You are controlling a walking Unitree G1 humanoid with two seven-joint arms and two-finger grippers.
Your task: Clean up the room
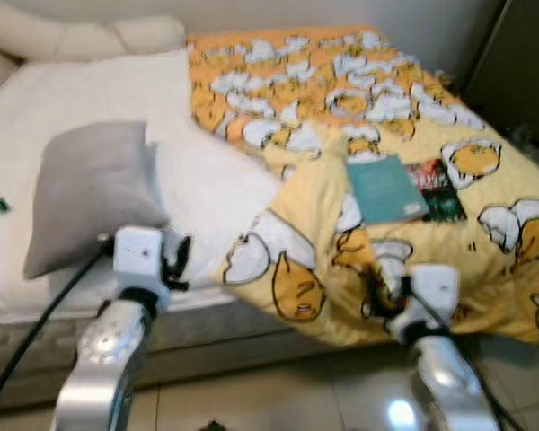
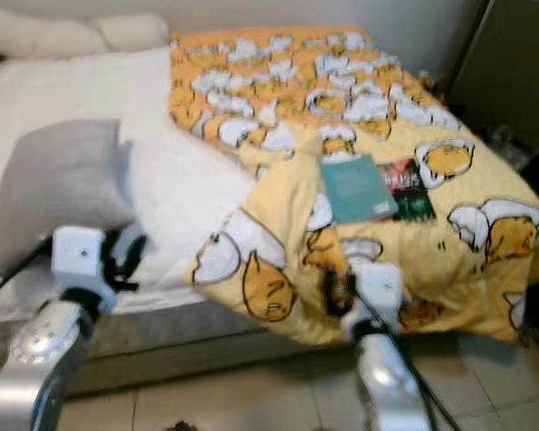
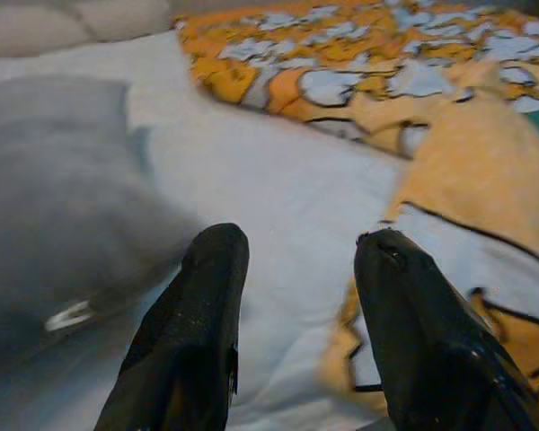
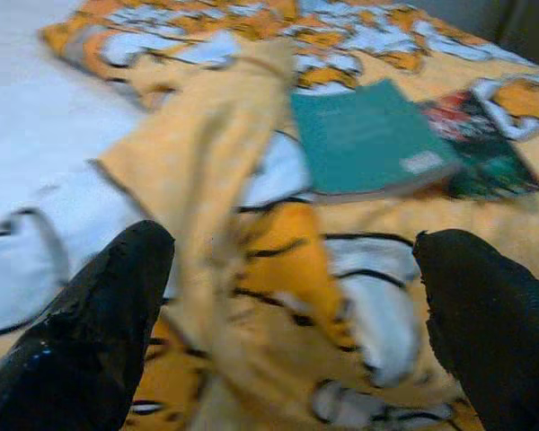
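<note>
No writing is legible on the teal book point(image 1: 385, 189) or the dark book point(image 1: 436, 190) beside it; both are blurred. They lie on the yellow blanket point(image 1: 449, 242) beyond the right pincer point(image 4: 287, 296), fingers spread. The left pincer point(image 3: 296, 305), fingers apart, faces the white sheet point(image 3: 278, 180), grey pillow point(image 1: 94, 193) alongside.

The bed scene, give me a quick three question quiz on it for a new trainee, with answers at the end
1. True or false: the teal book lies on the yellow blanket.
2. Which thing sits nearest the left gripper? A) grey pillow B) teal book C) dark book
3. Fill in: both the left gripper and the right gripper have their fingers ____.

Key:
1. True. The teal book rests on the blanket, partly over the dark book beside it.
2. A. The grey pillow lies on the white sheet just ahead of that gripper.
3. Open, holding nothing.
</note>
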